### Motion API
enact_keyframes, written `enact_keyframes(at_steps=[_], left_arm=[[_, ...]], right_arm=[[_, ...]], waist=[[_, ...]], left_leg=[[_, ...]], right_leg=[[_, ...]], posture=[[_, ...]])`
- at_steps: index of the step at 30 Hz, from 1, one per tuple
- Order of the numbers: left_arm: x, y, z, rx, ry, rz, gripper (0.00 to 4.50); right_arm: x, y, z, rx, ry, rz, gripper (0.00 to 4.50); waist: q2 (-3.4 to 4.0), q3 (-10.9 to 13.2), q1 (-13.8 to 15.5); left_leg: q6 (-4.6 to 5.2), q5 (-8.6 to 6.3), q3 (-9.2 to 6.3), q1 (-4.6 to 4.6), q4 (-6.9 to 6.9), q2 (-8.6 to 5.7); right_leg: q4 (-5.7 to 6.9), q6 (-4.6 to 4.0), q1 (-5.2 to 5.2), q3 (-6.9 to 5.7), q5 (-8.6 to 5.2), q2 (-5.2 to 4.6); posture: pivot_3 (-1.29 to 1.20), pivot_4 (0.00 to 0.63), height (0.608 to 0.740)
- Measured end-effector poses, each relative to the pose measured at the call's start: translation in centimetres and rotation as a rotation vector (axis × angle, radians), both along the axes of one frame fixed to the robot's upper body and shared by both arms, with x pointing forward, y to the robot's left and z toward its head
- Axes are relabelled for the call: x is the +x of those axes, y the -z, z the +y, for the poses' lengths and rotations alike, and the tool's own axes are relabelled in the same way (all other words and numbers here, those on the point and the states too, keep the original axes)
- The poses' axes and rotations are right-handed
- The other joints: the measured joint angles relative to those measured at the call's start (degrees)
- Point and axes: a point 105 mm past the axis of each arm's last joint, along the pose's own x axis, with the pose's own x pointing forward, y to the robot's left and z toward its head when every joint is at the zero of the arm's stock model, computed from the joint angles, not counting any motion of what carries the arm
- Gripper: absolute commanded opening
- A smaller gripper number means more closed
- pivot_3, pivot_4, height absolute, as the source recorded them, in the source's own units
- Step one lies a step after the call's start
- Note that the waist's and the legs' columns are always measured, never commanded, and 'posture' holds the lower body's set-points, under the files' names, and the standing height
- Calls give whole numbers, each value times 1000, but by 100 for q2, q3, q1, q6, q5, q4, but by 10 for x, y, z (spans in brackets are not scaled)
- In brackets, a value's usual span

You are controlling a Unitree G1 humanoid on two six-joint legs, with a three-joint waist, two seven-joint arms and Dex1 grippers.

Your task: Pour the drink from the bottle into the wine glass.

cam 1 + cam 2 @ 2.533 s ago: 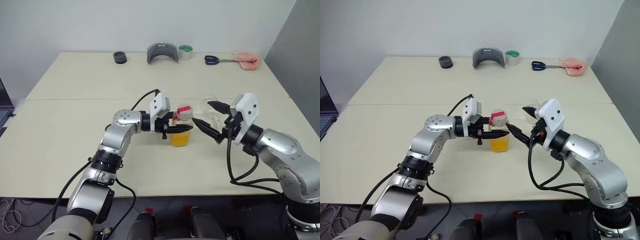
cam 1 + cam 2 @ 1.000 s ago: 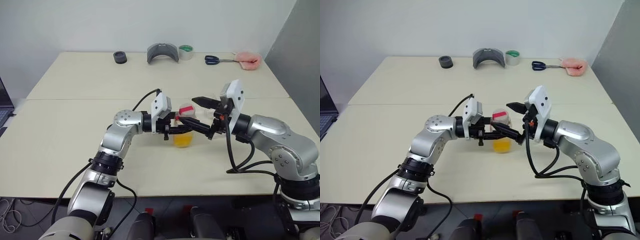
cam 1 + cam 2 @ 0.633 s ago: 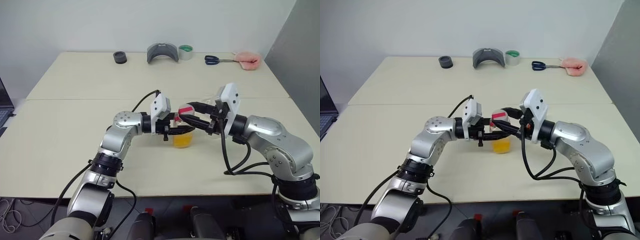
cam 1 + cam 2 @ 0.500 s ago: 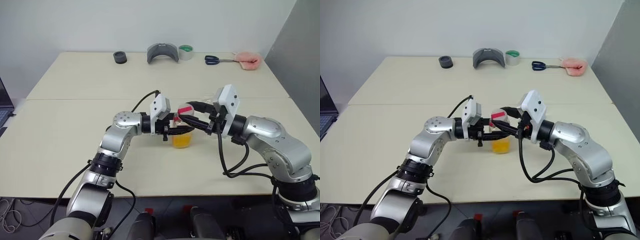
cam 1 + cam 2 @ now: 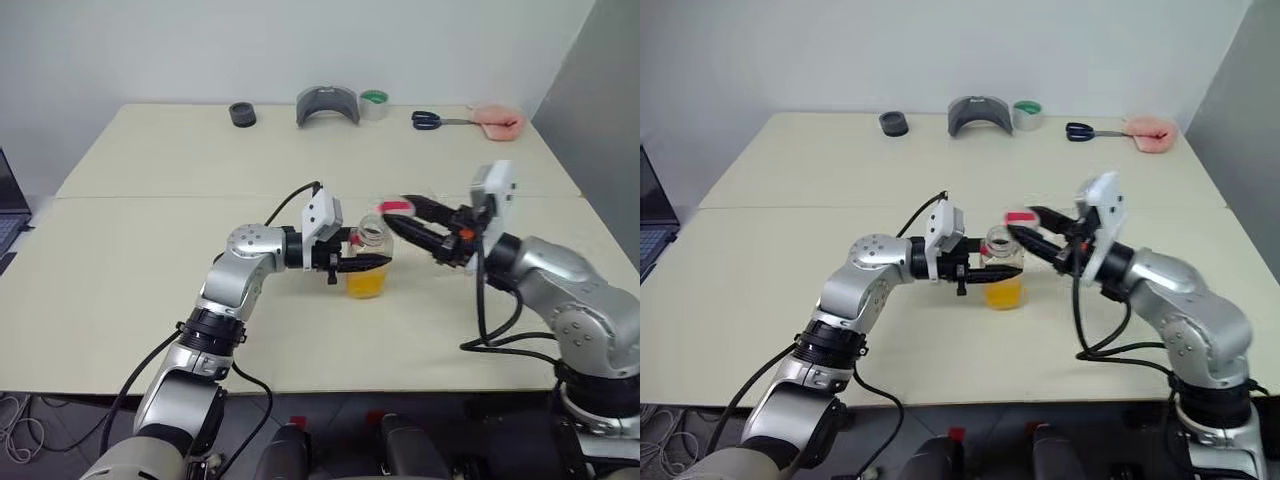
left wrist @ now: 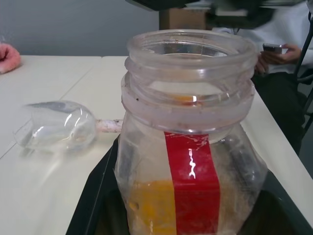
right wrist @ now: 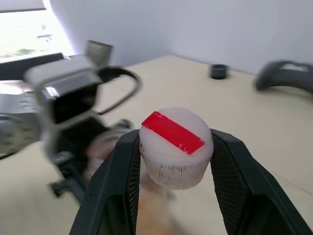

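Observation:
My left gripper (image 5: 366, 262) is shut on the bottle (image 5: 368, 258), a small clear bottle with a red stripe, holding it upright just above the table. Its wide neck (image 6: 190, 54) stands open. The orange drink (image 5: 364, 283) fills its lower part. Just to the right of the neck, my right gripper (image 5: 404, 214) is shut on the white cap with a red stripe (image 7: 175, 144), held clear of the bottle. The wine glass (image 6: 54, 125) lies on its side on the table beyond the bottle.
Along the table's far edge sit a black ring (image 5: 240, 114), a grey curved piece (image 5: 326, 104), a tape roll (image 5: 373, 102), scissors (image 5: 432, 121) and a pink object (image 5: 497, 119). A seated person (image 6: 283, 54) holds a phone past the table's end.
My right gripper closed on the cap, lifted it off the neck and drew it away to the right. The bottle stayed in my left gripper, its neck now open.

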Motion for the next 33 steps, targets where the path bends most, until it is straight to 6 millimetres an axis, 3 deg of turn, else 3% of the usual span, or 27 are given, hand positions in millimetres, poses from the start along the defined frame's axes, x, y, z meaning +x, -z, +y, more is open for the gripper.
enact_keyframes(at_steps=[3, 5, 7, 10, 11, 15, 17, 21, 26, 28, 33], left_arm=[[0, 3, 1, -1, -13, 10, 1814], [1, 3, 2, 0, -21, 11, 1814], [1, 1, 3, -5, -33, 10, 1814], [3, 0, 5, -8, -46, 10, 1814], [3, 0, 6, -10, -50, 9, 1814], [7, -2, 9, -20, -80, 6, 1814], [10, -4, 13, -33, -112, 3, 1814], [17, -12, 26, -67, -200, 5, 1814], [33, -32, 58, -150, -405, -15, 1814], [43, -38, 77, -163, -535, -44, 1814], [67, -34, 124, -172, -841, -50, 1814]], right_arm=[[4, 9, -38, -38, 176, 3, 1723], [3, 26, -64, -57, 285, 42, 1723], [-3, 49, -86, -37, 378, 101, 1723], [-11, 88, -104, -34, 450, 206, 1723], [-13, 96, -108, -40, 465, 223, 2427], [-15, 111, -112, -70, 476, 240, 3757], [-16, 115, -111, -71, 463, 253, 4469], [-17, 113, -108, -75, 426, 251, 4500], [-22, 95, -99, -130, 344, 204, 4500], [-23, 81, -75, -141, 231, 181, 4500], [-29, 30, 16, -98, -154, 57, 4500]], waist=[[0, 0, 13], [0, 0, 26], [0, 0, 37], [1, -1, 20], [2, 0, 5], [2, -1, -22], [2, -1, -24], [2, 0, -19], [2, 0, -19], [2, 0, -47], [-1, -1, -68]], left_leg=[[0, 0, 1, 1, -2, 1], [1, 0, 5, 1, -1, 2], [1, 0, 9, 4, -3, 2], [1, 0, 22, 12, -3, 3], [1, 0, 24, 13, -3, 3], [1, 0, 22, 16, -5, 7], [1, 0, 22, 15, -4, 6], [1, 0, 20, 14, -4, 6], [1, 0, 18, 14, -3, 6], [0, 0, 19, 18, -4, 10], [0, 0, 8, 19, -2, 12]], right_leg=[[0, 0, 0, 0, 0, 2], [0, 0, 0, 3, 0, 2], [0, 1, 2, 5, 0, 3], [4, 1, 2, 16, 0, 3], [5, 1, 2, 18, 0, 4], [5, 1, 3, 17, -1, 9], [4, 1, 3, 17, -1, 8], [4, 2, 3, 16, -1, 8], [3, 3, 3, 15, -2, 7], [4, 3, 4, 16, -2, 9], [4, 2, 7, 7, -1, 13]], posture=[[0, 150, 740], [0, 150, 740], [0, 150, 740], [0, 150, 740], [0, 150, 740], [0, 150, 740], [0, 150, 740], [0, 150, 740], [0, 150, 740], [0, 150, 740], [0, 150, 740]])
